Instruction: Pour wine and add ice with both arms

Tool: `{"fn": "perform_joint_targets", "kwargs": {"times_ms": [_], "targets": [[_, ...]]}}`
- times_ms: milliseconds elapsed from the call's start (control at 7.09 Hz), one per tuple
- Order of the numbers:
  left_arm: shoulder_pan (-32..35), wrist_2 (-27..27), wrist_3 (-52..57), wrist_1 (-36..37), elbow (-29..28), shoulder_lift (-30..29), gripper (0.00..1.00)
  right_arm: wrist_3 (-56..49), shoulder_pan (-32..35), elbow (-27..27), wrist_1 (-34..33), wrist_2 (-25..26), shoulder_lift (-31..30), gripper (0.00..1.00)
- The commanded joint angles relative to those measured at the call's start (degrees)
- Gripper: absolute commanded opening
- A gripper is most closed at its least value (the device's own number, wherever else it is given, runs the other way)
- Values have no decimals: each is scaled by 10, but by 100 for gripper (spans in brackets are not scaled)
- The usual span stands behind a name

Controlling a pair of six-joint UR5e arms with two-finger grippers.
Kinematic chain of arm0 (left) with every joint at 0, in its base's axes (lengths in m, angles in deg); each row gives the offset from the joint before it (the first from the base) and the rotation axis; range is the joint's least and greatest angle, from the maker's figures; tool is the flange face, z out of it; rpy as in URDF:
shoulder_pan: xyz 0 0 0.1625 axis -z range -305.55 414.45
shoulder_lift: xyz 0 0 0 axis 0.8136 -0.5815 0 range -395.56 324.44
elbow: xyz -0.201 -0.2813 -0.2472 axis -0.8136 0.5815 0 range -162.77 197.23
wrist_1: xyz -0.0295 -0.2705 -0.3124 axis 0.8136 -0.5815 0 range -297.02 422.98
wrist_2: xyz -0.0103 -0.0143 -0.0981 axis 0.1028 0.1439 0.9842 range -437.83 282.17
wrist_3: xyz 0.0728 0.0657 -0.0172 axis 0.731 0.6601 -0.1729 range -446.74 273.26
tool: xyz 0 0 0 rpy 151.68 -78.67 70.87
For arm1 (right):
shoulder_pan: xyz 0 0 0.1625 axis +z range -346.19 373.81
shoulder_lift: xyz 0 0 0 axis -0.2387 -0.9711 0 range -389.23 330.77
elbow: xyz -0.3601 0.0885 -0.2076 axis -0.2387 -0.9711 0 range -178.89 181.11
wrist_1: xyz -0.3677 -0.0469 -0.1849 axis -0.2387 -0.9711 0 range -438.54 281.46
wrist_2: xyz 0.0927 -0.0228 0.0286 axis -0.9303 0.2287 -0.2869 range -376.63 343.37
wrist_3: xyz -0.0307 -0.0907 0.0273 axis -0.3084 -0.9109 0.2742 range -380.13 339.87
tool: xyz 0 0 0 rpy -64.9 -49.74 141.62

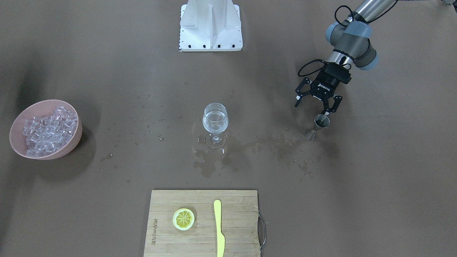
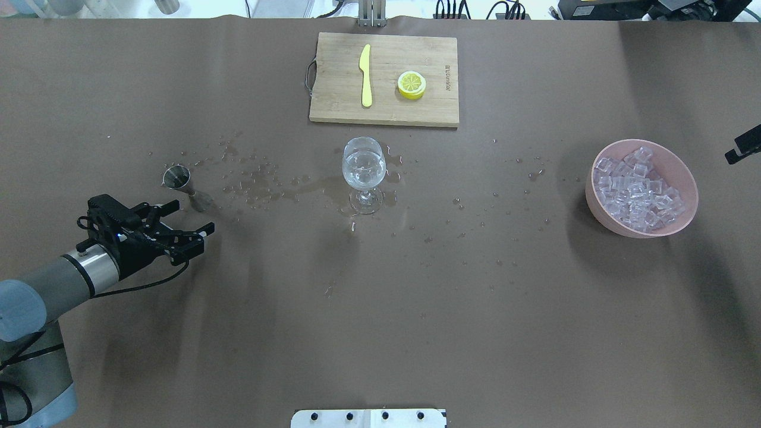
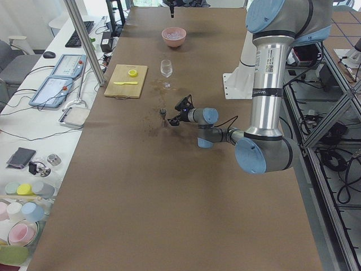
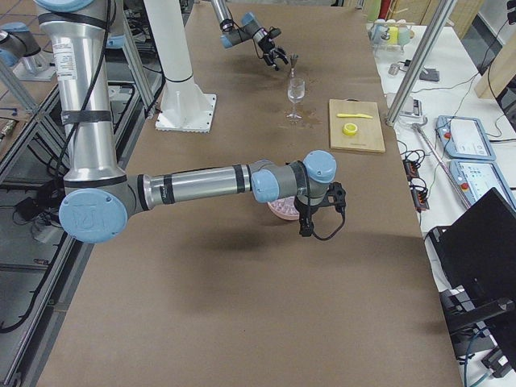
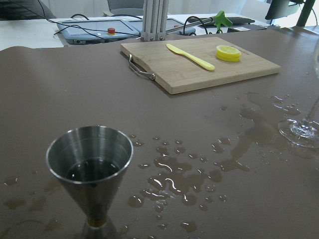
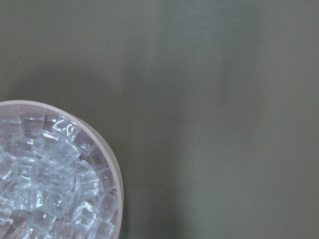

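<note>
A stemmed wine glass (image 1: 215, 123) stands at the table's middle and holds clear wine (image 2: 363, 166). A steel jigger (image 2: 178, 178) stands upright on the wet table, with a little liquid in its cup (image 5: 92, 169). My left gripper (image 1: 311, 109) is open and empty, just short of the jigger and apart from it. A pink bowl (image 2: 686, 172) holds many clear ice cubes (image 2: 636, 190). The right wrist view looks down on the bowl's rim (image 6: 112, 159) and the ice (image 6: 45, 184). My right gripper (image 2: 743, 145) shows beside the bowl; it is open.
A wooden cutting board (image 2: 339, 89) at the far side carries a lemon slice (image 2: 411, 84) and a yellow knife (image 2: 365, 74). Spilled drops and a puddle (image 2: 267, 184) lie between jigger and glass. The white pedestal (image 1: 210, 25) stands at the robot's side.
</note>
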Motion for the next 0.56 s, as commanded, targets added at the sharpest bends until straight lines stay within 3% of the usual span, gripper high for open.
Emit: {"fn": "perform_joint_targets", "kwargs": {"times_ms": [0, 423], "targets": [[1, -57, -8, -6, 5, 47, 98, 0, 0, 0, 0, 0, 1, 100], [-2, -94, -10, 0, 5, 23, 98, 0, 0, 1, 0, -1, 1, 100]]}}
